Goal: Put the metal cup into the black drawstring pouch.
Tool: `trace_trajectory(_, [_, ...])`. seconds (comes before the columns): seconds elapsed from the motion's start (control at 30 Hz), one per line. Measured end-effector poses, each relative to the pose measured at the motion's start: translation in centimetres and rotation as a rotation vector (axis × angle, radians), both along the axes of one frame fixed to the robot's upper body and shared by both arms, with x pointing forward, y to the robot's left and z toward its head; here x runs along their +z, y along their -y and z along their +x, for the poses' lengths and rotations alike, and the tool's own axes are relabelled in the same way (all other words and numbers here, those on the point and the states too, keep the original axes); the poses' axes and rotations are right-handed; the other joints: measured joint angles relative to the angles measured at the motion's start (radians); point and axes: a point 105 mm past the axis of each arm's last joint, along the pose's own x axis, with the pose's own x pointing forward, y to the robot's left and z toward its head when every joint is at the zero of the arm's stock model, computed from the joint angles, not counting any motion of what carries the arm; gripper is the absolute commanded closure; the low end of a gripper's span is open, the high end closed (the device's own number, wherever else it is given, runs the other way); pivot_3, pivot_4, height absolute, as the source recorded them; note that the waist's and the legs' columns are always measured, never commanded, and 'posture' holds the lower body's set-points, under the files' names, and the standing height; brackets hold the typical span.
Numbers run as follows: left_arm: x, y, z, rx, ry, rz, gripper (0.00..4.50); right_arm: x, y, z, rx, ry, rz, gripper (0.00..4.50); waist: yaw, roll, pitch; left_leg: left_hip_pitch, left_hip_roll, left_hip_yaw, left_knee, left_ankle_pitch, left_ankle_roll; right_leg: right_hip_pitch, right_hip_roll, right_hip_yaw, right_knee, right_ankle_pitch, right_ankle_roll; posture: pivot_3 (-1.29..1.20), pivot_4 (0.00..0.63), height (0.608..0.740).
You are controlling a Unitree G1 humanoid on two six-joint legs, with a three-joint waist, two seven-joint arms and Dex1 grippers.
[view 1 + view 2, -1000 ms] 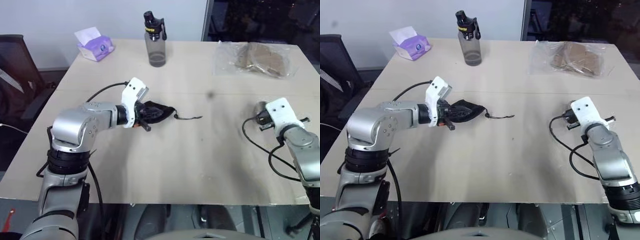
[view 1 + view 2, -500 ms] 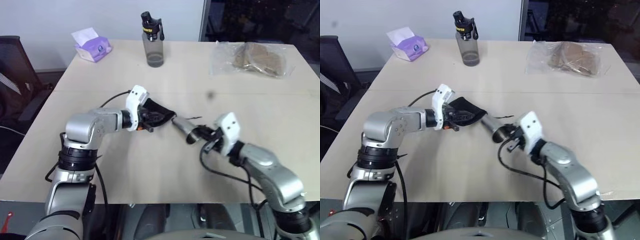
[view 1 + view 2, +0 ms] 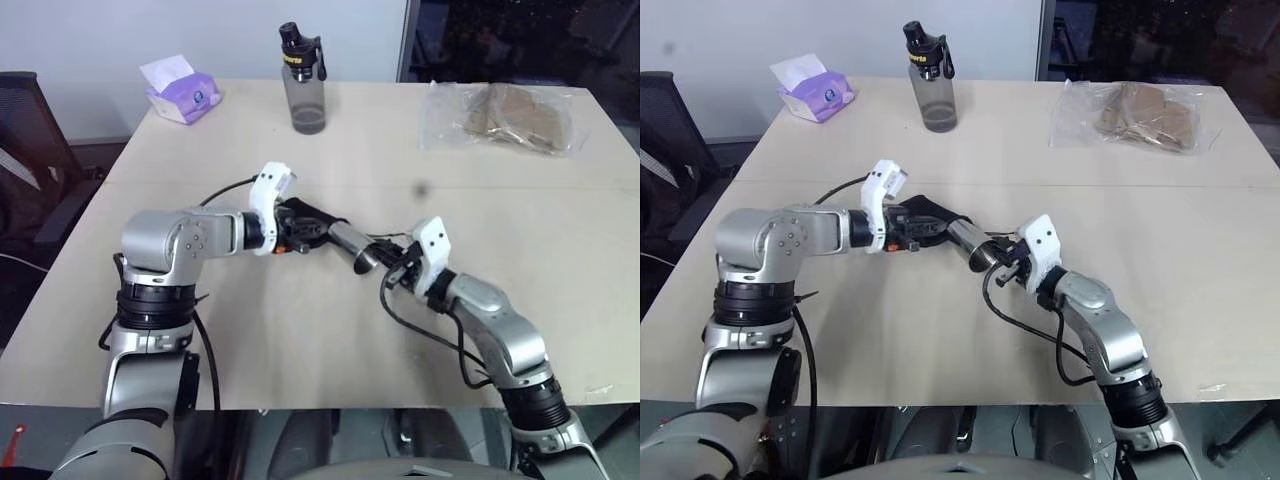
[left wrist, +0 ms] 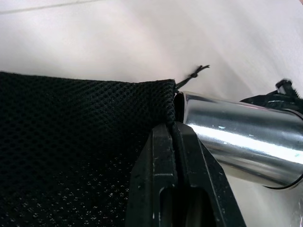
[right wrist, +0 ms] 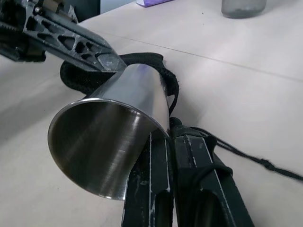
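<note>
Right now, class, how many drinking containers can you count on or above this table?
2. The water bottle stands at the table's far edge; the metal cup is held by the right gripper at the black drawstring pouch.

Both arms reach inward, left claw [image 3: 300, 237] and right claw [image 3: 392, 268] clamped tight, tips close together.

Head overlooks table [image 3: 330, 330]; wrists close.
</note>
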Motion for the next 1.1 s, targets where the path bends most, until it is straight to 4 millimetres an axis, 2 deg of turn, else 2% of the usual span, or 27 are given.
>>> trace_trajectory(0.33, [-0.5, -0.2, -0.1, 0.062, -0.098, -0.046, 4.50, -0.6, -0.3, -0.7, 0.044, -0.027, 0.059, 4.41, -0.001, 0.000, 0.000, 0.000, 0.000, 0.000, 0.000, 0.000, 0.000, 0.000, 0.000, 0.000, 0.001, 0.000, 0.000, 0.00, 0.150, 0.740])
trace_trajectory(0.5, [-1.0, -0.3, -0.2, 0.076, -0.142, -0.051, 4.50, 0.1, -0.7, -1.2, 0.094, -0.017, 0.097, 4.41, -0.001, 0.000, 0.000, 0.001, 0.000, 0.000, 0.000, 0.000, 0.000, 0.000, 0.000, 0.000, 0.001, 0.000, 0.000, 0.00, 0.150, 0.740])
trace_trajectory(0.73, [-0.5, -0.3, -0.1, 0.072, -0.139, -0.062, 4.50, 0.7, -1.0, -1.6, 0.117, -0.007, 0.125, 4.41, -0.001, 0.000, 0.000, 0.001, 0.000, 0.000, 0.000, 0.000, -0.001, 0.000, 0.000, 0.001, 0.001, 0.000, 0.000, 0.00, 0.150, 0.740])
trace_trajectory(1.1, [-0.7, -0.7, -0.1, 0.081, -0.097, -0.005, 4.50, -2.5, -1.4, 0.8, 0.012, -0.063, 0.088, 4.41, -0.001, 0.000, 0.000, 0.002, 0.000, 0.001, -0.001, 0.000, -0.002, -0.001, 0.000, 0.002, 0.002, 0.000, 0.000, 0.00, 0.150, 0.740])
